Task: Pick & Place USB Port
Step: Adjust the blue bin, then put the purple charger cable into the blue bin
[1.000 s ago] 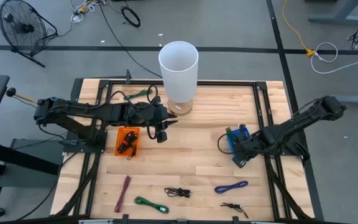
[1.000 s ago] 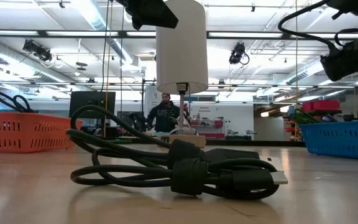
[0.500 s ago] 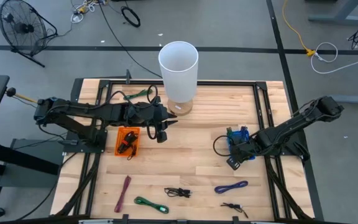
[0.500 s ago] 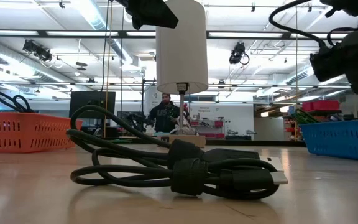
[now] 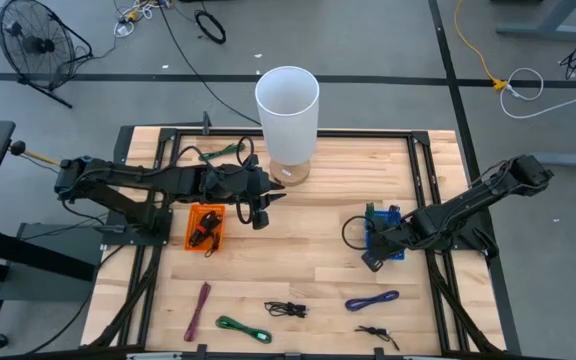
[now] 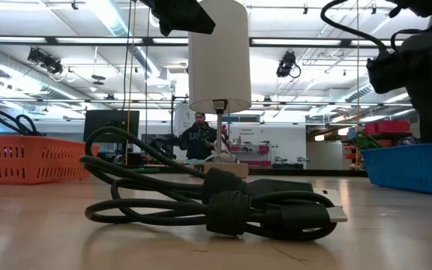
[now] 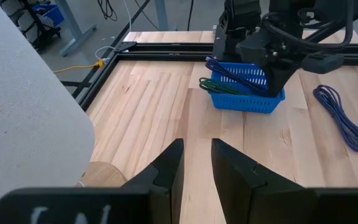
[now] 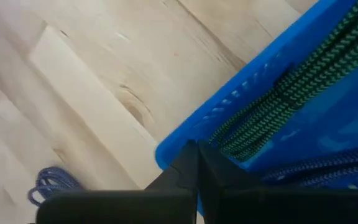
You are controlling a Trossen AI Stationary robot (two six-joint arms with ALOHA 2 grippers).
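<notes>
Several coiled cables lie on the wooden table: a black one with a flat plug (image 5: pixel 286 309) (image 6: pixel 223 202), a purple one (image 5: pixel 372 300) (image 7: pixel 340 115), a green one (image 5: pixel 243 328) and a maroon one (image 5: pixel 200 310). A blue basket (image 5: pixel 384 238) (image 7: pixel 247 93) holds a green braided cable (image 8: pixel 278 118) and a purple cable. My right gripper (image 5: pixel 370 258) (image 8: pixel 196 171) is shut and empty, low at the basket's near left corner. My left gripper (image 5: pixel 259 213) (image 7: pixel 197 165) hovers mid-table beside the white cylinder, slightly open and empty. My right gripper's shut fingertips stand right at the blue basket's corner rim (image 8: pixel 169 152), slanting down from the table's right. I cannot tell whether they touch the rim.
A tall white cylinder (image 5: pixel 287 108) stands on a round wooden base at the far middle. An orange basket (image 5: pixel 206 228) with dark cables sits left of centre. A small black cable (image 5: pixel 373 332) lies near the front edge. A person shows far behind the table (image 6: pixel 199 139).
My right gripper has moved a little toward the table's left edge, along the blue basket's near side. The basket and the cables stay where they were.
</notes>
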